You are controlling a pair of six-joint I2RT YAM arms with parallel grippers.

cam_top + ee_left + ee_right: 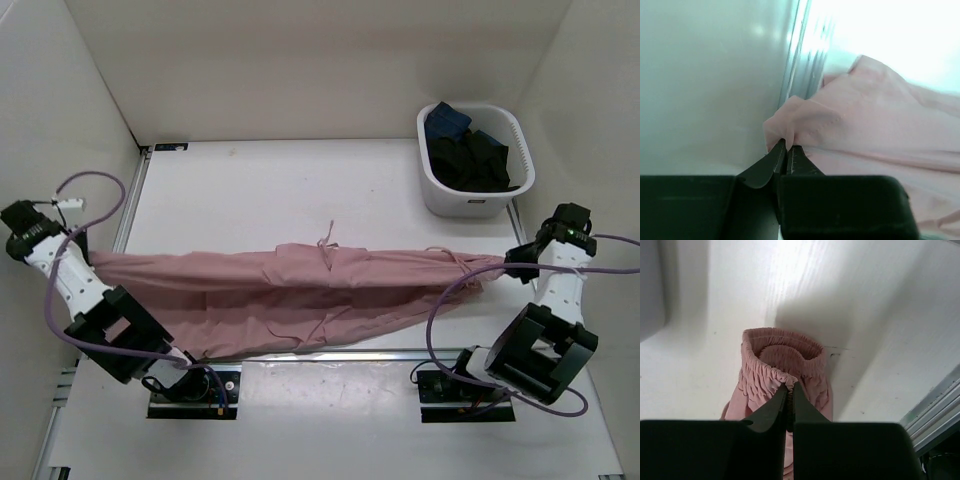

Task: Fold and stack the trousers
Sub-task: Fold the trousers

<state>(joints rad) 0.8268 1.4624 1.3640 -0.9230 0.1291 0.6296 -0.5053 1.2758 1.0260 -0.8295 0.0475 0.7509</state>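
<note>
Spanning the near tabletop (260,190), trousers (300,290) stretch left to right: left gripper (788,150) pinches the waist end, right gripper (790,389) the leg cuffs. Likely risk: thin fabric slipping from either pinch under tension.

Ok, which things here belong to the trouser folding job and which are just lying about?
Job: trousers; left gripper, shut on one end; right gripper, shut on the gathered leg cuffs.
Lying about: white basket; dark clothes inside it.
</note>
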